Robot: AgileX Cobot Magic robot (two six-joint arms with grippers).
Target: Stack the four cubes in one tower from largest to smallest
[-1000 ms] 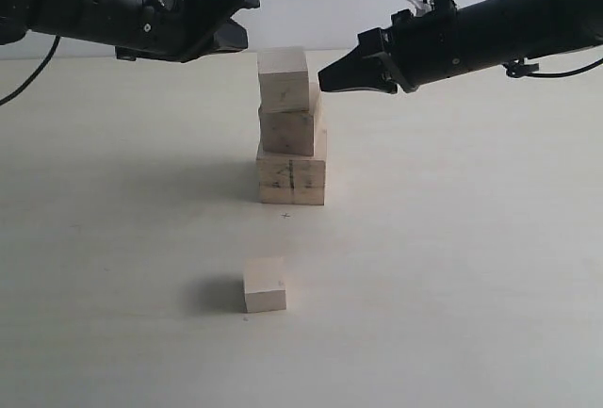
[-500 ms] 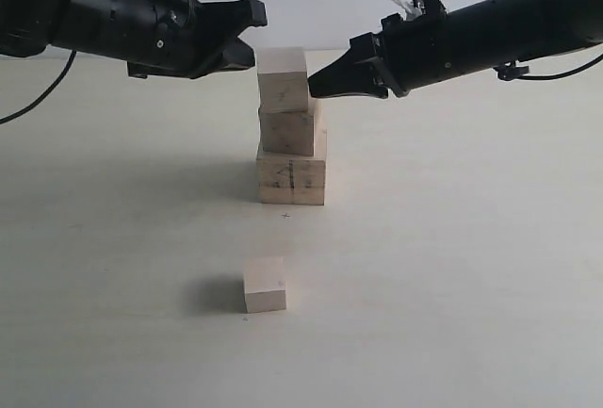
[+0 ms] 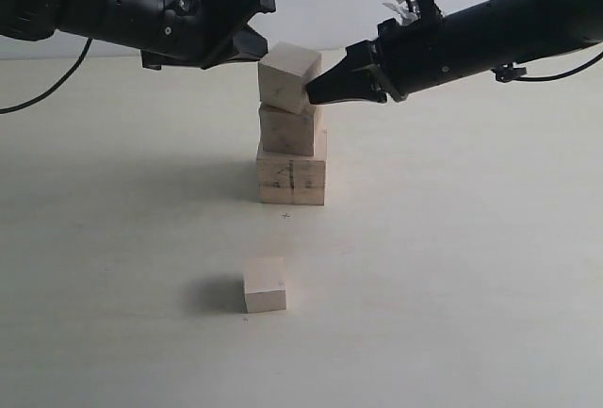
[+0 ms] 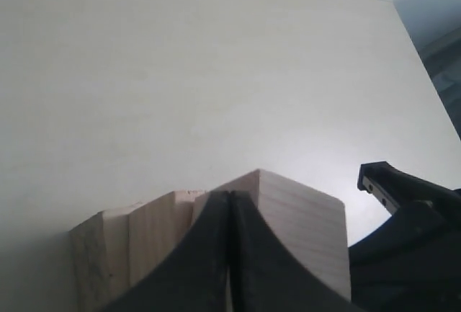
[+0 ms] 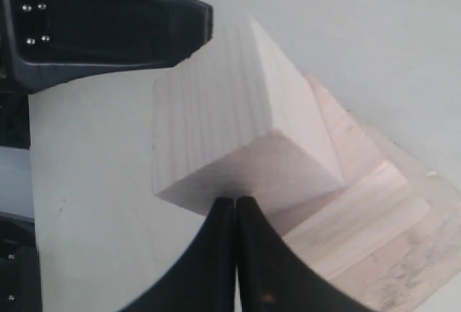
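Observation:
Three pale wooden cubes stand as a tower: the largest cube (image 3: 292,180) with a dark line at the base, the second cube (image 3: 288,131) on it, and a third cube (image 3: 288,76) (image 4: 302,225) (image 5: 230,132) on top, tilted and twisted. The smallest cube (image 3: 265,285) sits alone on the table in front. My left gripper (image 3: 252,42) (image 4: 229,195) is shut, its tip against the top cube's left side. My right gripper (image 3: 316,90) (image 5: 235,200) is shut, its tip pressing the top cube's lower right edge.
The pale table (image 3: 452,267) stretches around the tower. The right arm's gripper (image 4: 410,204) shows in the left wrist view, and the left arm's gripper (image 5: 108,20) shows in the right wrist view. A small cross mark (image 3: 286,215) lies just before the base cube.
Both grippers have closed in on the top cube from either side. The top cube, level before, is now tilted and turned on the second cube.

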